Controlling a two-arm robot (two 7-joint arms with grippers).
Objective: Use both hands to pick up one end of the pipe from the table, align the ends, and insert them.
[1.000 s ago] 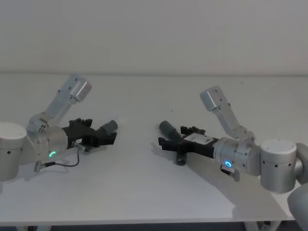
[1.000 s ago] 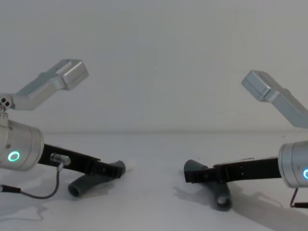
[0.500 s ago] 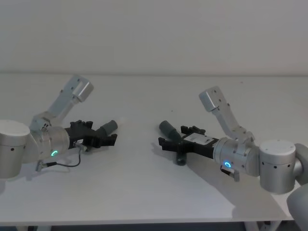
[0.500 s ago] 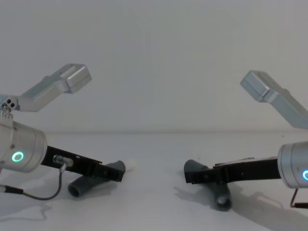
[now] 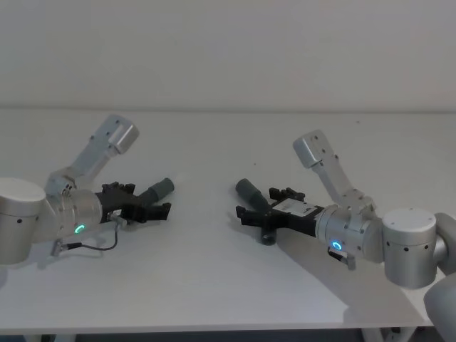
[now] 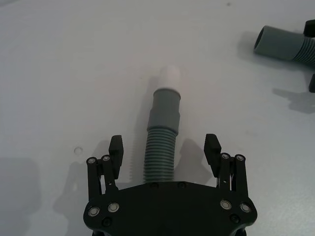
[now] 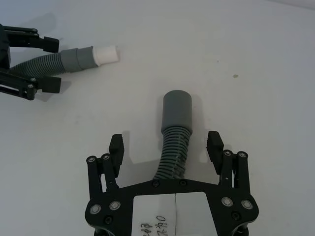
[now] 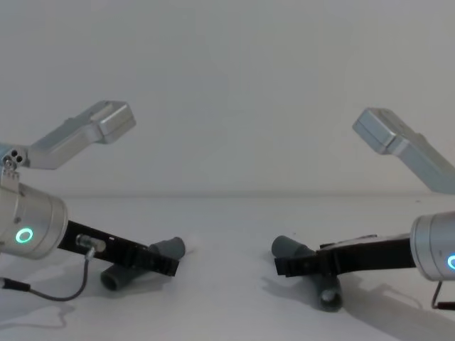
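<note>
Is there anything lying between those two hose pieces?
No. In the right wrist view, only bare table separates the white tip from the grey collar.

Soft, even light from above on a matte white tabletop, without glare.

The tabletop (image 5: pixel 214 271) was bright and evenly lit, with no hot spots. Shadows were faint and soft-edged: a grey patch lay under the right arm (image 5: pixel 356 231) toward the tabletop's near edge, and a smaller one under the left arm (image 5: pixel 64 210). Seen from the wrists, the left gripper (image 6: pixel 164 142) and the right gripper (image 7: pixel 166 141) threw pale shadows beside their fingers. The white-tipped hose piece (image 6: pixel 164 118) and the open-collared hose piece (image 7: pixel 175 132) cast thin ones alongside. The chest view was dimmer, with wall and tabletop close in tone. The left ring light (image 8: pixel 25 236) glowed green and the right ring light (image 5: pixel 336 244) blue.
</note>
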